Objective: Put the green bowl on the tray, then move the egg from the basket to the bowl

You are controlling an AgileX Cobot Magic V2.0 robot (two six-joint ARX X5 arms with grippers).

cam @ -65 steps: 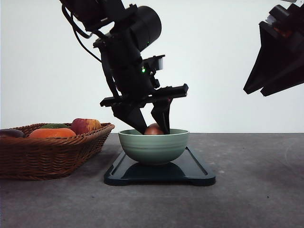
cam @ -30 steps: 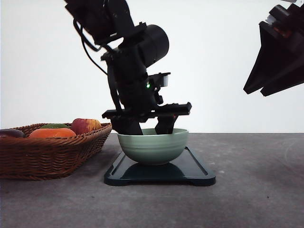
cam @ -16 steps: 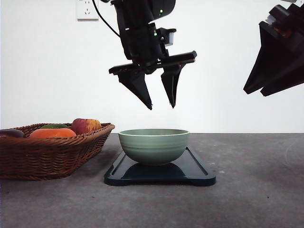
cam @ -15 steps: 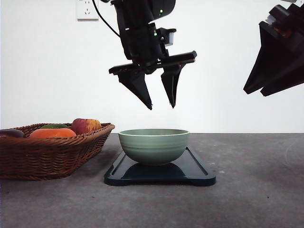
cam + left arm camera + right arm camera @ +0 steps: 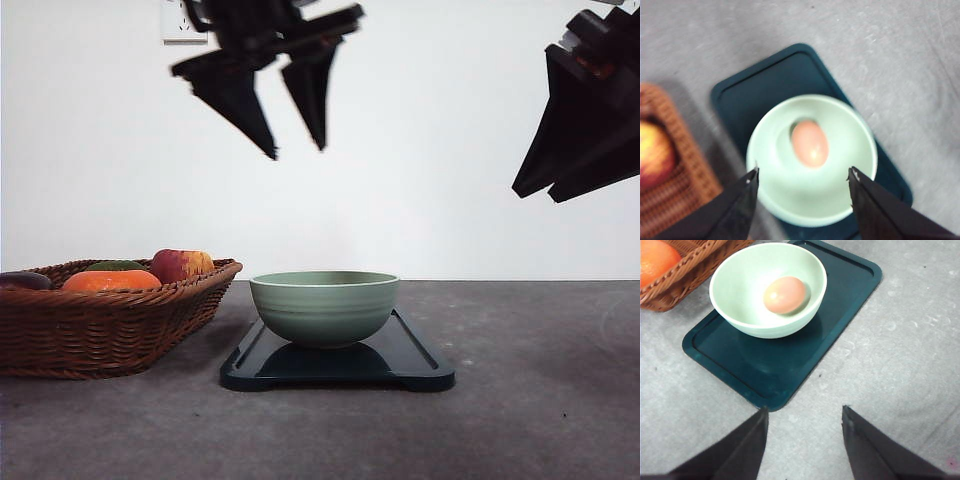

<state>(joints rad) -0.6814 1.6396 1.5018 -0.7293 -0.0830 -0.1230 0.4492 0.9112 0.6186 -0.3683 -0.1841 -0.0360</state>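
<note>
The pale green bowl stands on the dark tray at the table's middle. The reddish-brown egg lies in the bottom of the bowl, and from the right wrist the egg shows there too; in the front view the bowl's wall hides it. My left gripper hangs open and empty, high above the bowl and slightly left of it. My right gripper is raised at the far right, open, holding nothing. The wicker basket sits left of the tray.
In the basket lie a red-and-yellow apple, a flattish orange fruit and a dark item at its left end. A wall outlet is behind the left arm. Grey tabletop spreads right of the tray.
My left gripper lowered the egg into the bowl, let go of it, then rose high and drifted left with its fingers apart. The right arm stayed still.
</note>
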